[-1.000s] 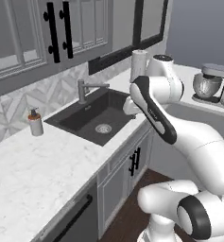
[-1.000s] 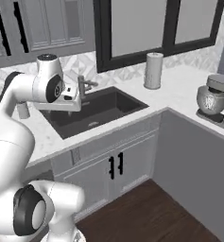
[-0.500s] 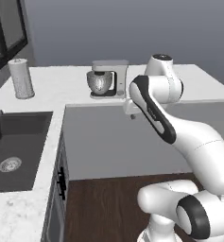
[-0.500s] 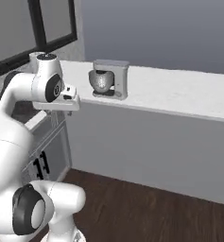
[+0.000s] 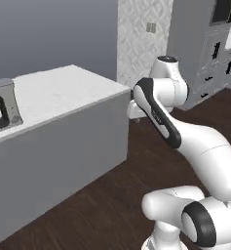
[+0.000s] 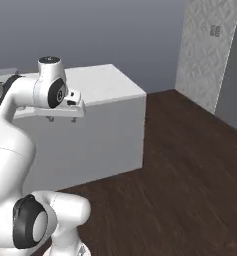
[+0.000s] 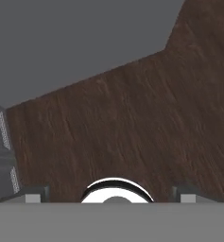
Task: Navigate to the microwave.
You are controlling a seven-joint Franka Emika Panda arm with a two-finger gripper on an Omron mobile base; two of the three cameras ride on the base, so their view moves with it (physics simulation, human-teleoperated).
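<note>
Microwave unseen; arm (image 5: pixel 161 112) folded high

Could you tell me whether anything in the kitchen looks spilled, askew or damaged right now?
Nothing stands out. The counter is tidy, the mixer at its end stands upright, the wood floor is free of spills, and the gripper holds nothing.

Counter (image 5: pixel 63 93) left w/ mixer (image 5: pixel 2 110) on it; cabinets (image 5: pixel 204 53) far right.

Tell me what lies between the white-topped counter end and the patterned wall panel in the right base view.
Only bare dark wood floor lies between the white-topped counter end and the patterned wall panel in the right base view.
</note>
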